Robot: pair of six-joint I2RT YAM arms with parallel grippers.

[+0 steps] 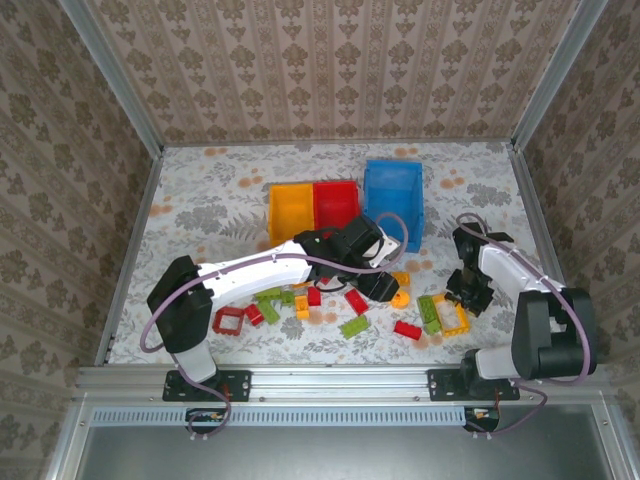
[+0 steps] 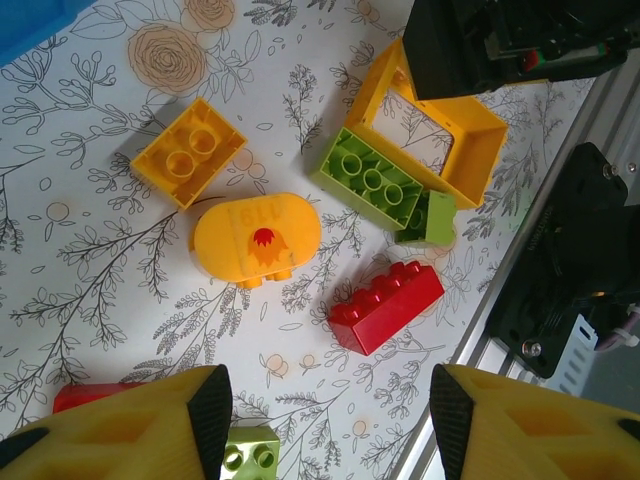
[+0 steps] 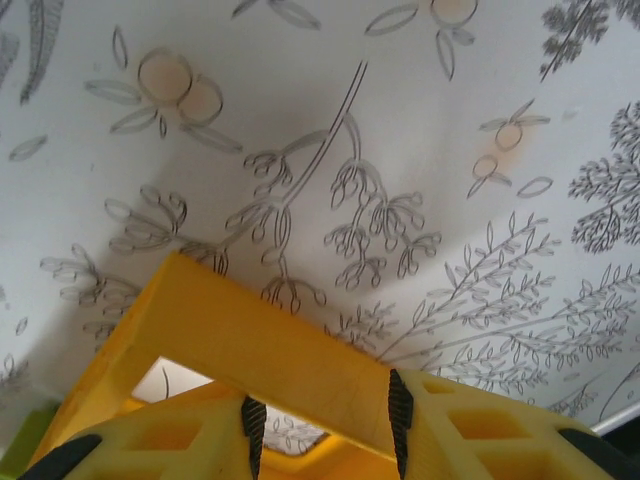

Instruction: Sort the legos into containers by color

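As grn brick [image 2: 375, 185] abuts frame [image 2: 478, 150], gripper [image 3: 326, 420] clamps

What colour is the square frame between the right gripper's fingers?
Yellow-orange frame, best seen in the right wrist view.

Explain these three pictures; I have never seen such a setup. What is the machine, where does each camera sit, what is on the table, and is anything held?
The machine is two robot arms, the left arm and the right arm, bolted at the near edge of a table. The wide picture comes from a fixed camera above and behind them. The other two come from a camera on each wrist, looking past its own yellow fingers. At the back stand a yellow-orange bin, a red bin and a blue bin. Red, green and yellow legos lie scattered in front. The left tool hangs open over a rounded yellow piece and a red brick, holding nothing. The right tool is closing on one side of a square yellow frame.
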